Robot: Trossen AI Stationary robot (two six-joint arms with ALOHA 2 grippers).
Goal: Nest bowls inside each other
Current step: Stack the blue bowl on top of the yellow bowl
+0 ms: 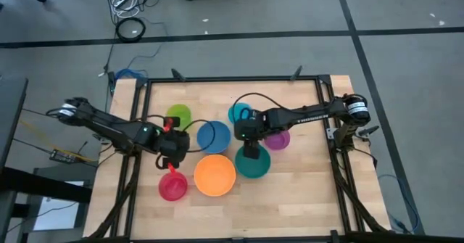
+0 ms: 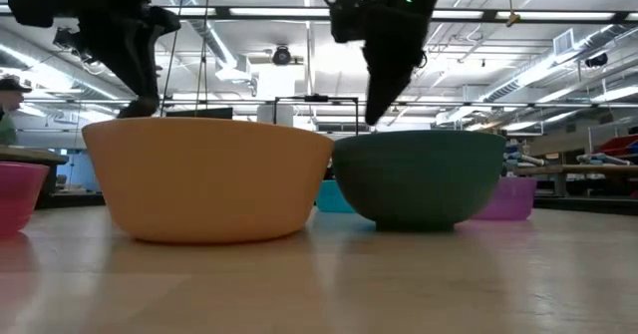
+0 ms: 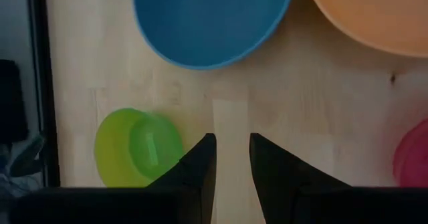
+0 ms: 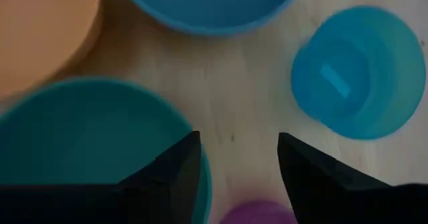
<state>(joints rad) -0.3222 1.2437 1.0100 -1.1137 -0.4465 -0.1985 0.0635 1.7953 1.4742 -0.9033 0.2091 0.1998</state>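
Seven bowls stand apart on their bases on the wooden table: lime green (image 1: 177, 115), blue (image 1: 214, 136), cyan (image 1: 240, 113), purple (image 1: 277, 138), teal green (image 1: 254, 163), orange (image 1: 214, 175) and red-pink (image 1: 172, 188). My left gripper (image 3: 233, 150) hangs open over bare table between the lime green bowl (image 3: 137, 147) and the red-pink bowl (image 3: 411, 160). My right gripper (image 4: 237, 150) is open, pointing steeply down just above the far rim of the teal green bowl (image 4: 87, 137). One of its fingers is over the bowl's inside and the other is over the table.
A black frame (image 1: 232, 80) runs around the table's edges. In the low view the orange bowl (image 2: 209, 179) and the teal green bowl (image 2: 419, 179) stand side by side, nearly touching. Bare wood lies along the table's near edge and its right side.
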